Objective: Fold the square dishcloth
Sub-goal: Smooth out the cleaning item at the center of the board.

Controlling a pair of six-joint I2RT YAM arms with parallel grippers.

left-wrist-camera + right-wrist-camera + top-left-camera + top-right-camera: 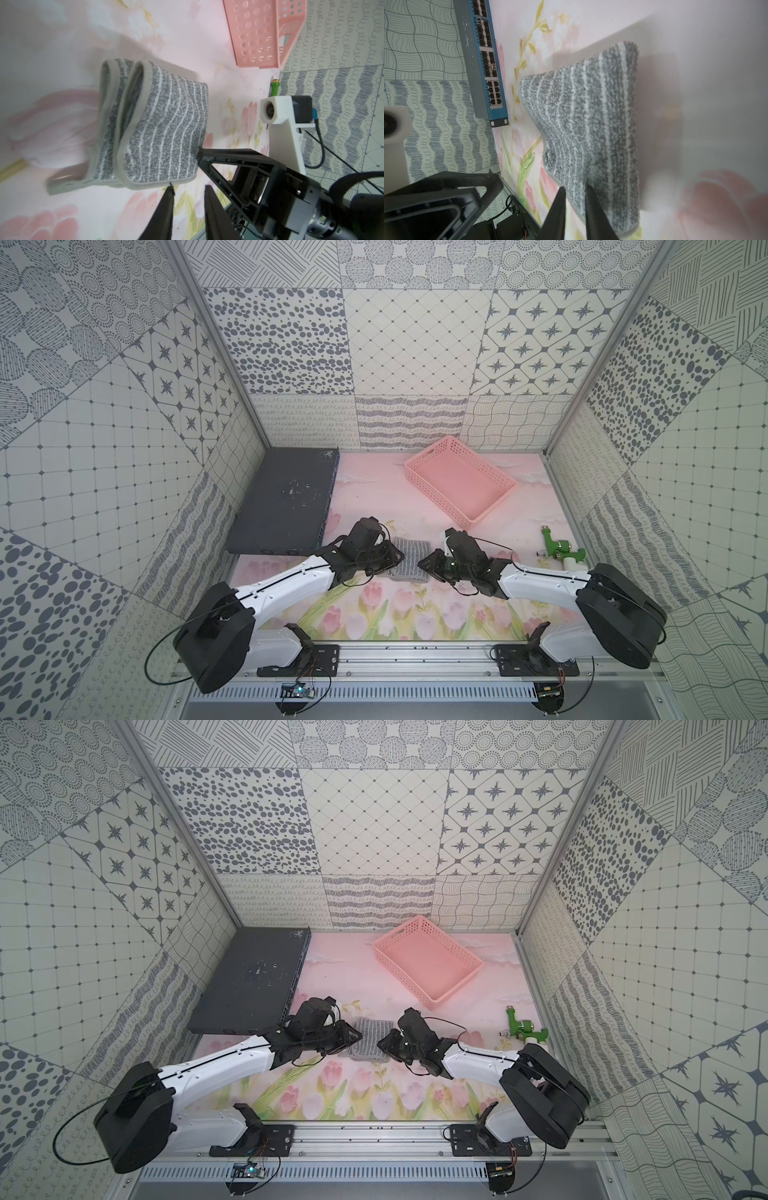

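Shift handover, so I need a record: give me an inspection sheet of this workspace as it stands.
Surface: pink floral mat, flat.
Job's things: grey striped cloth, already doubled over, lying between the claws.
Clutter: empty pink basket, grey network switch, green fitting, all apart from the cloth.
Grippers: left claw slightly open by the cloth's hem; right claw narrow at the cloth's edge, not yet gripping.
Cables: black cables loop along both arms.
Surroundings: patterned walls on three sides.

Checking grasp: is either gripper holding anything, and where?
Right gripper is still closing on the square dishcloth at the edge facing it, not yet holding it; left gripper holds nothing.
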